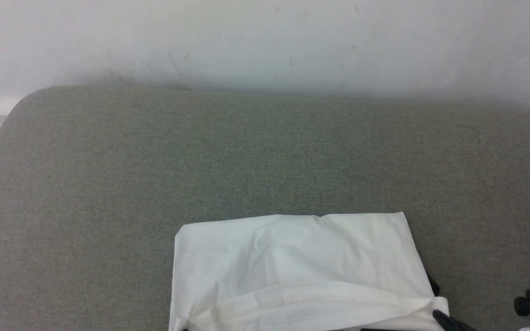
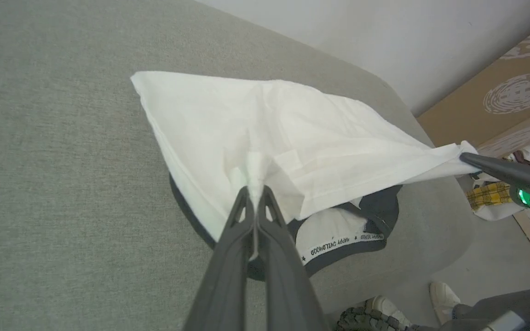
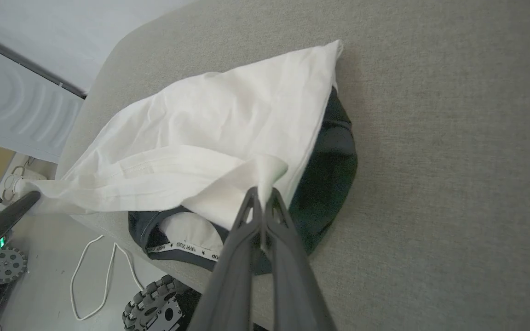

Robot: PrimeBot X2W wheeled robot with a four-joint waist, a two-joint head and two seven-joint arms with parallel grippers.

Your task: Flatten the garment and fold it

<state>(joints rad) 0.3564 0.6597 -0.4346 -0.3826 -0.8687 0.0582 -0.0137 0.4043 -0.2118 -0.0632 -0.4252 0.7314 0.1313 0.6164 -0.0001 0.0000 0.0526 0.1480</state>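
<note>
The garment (image 1: 292, 262) is a white T-shirt lying at the near edge of the grey table (image 1: 108, 184), with its near white edge lifted and stretched between both grippers. My left gripper (image 2: 256, 192) is shut on a pinch of white cloth. The right gripper (image 3: 263, 193) is shut on the other corner, and its dark tip (image 1: 444, 318) shows at the shirt's lower right. Under the raised layer lie the black collar (image 2: 338, 241), with a lettered band, and a black sleeve (image 3: 331, 170). Each wrist view also shows the other gripper (image 2: 469, 159) (image 3: 19, 207) holding its corner. The chest print is hidden.
The grey padded table runs far back to a white wall (image 1: 265, 41) and has rounded corners. Beyond its near edge are the floor, a person's pale shoes (image 2: 444, 296), a white cable (image 3: 104, 271), the robot's wheels (image 3: 154, 301) and brown boards (image 2: 499, 92).
</note>
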